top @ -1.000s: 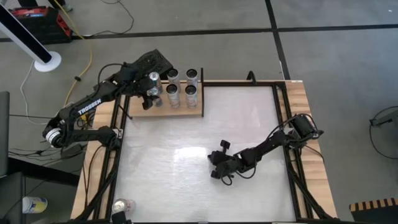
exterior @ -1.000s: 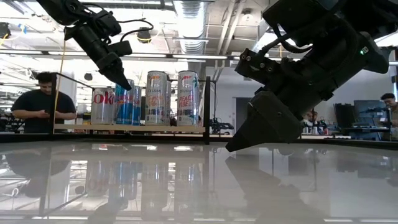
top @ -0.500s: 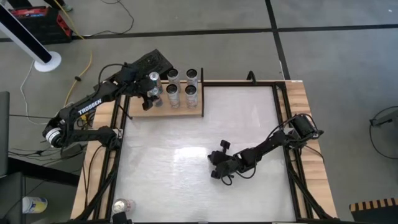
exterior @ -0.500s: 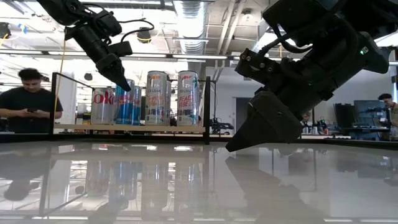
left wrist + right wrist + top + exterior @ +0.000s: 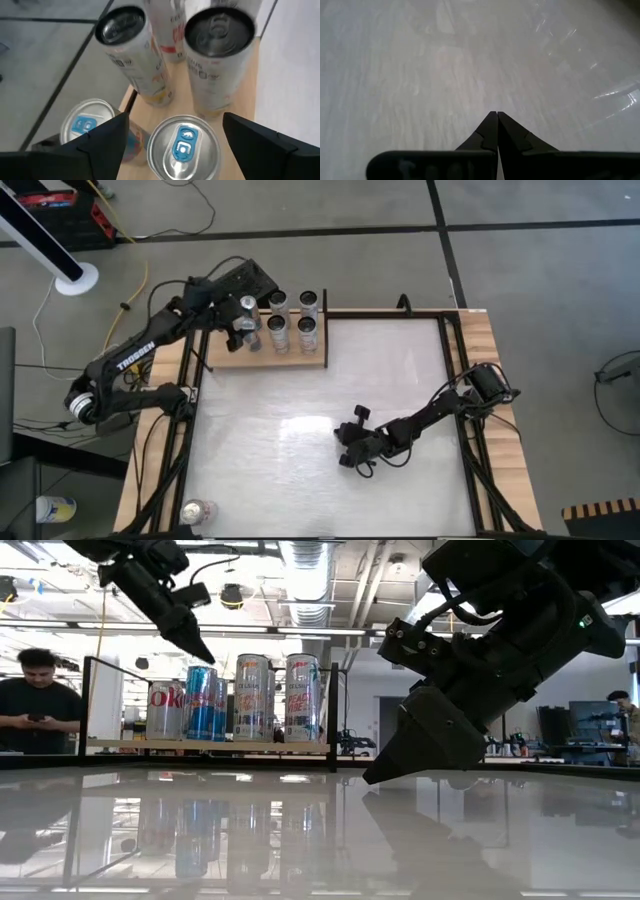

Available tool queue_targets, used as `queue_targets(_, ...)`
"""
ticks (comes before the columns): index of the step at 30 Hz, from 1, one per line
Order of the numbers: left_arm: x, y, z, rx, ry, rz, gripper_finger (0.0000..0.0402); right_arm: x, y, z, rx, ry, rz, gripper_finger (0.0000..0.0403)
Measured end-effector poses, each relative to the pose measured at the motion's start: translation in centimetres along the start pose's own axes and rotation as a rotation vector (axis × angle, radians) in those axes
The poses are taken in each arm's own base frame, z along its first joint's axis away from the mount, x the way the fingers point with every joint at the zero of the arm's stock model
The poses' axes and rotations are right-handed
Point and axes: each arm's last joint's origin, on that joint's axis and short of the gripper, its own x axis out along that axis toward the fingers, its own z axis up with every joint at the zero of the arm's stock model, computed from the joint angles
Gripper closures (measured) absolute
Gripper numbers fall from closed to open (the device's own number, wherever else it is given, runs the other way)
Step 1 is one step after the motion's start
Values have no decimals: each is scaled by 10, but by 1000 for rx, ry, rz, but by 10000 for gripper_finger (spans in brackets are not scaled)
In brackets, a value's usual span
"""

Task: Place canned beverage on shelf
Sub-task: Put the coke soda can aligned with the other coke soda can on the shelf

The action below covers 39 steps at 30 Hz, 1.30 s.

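The left gripper (image 5: 172,135) hangs spread wide just above the blue-tabbed can (image 5: 182,147), clear of it. That can stands upright on the shelf (image 5: 266,357) at the table's (image 5: 320,410) far left corner, beside six other cans (image 5: 307,326). The right gripper (image 5: 496,122) rests mid-table, its fingers pressed together on nothing. A person (image 5: 38,705) stands beyond the table.
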Motion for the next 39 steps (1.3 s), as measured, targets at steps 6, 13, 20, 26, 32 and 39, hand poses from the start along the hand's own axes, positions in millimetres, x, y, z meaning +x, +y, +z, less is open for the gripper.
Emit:
queue_targets(6, -25, -10, 20, -92, -124, -114, 94, 0, 0, 0, 0, 0, 1, 376)
queue_targets(13, -63, -66, 54, -188, -183, -512, 95, 0, 0, 0, 0, 0, 1, 376)
queue_targets(20, -105, -147, 74, -155, -134, -755, 95, 0, 0, 0, 3, -3, 2, 376)
queue_targets(26, -137, -214, 81, -119, -75, -792, 95, 0, 0, 1, 5, -6, 4, 376)
queue_targets(32, -168, -267, 93, -54, 49, -809, 95, 0, 0, 1, 9, -9, 4, 376)
queue_targets(39, -186, -323, 87, -77, 353, -741, 95, -1, 2, 1, 66, -12, 10, 376)
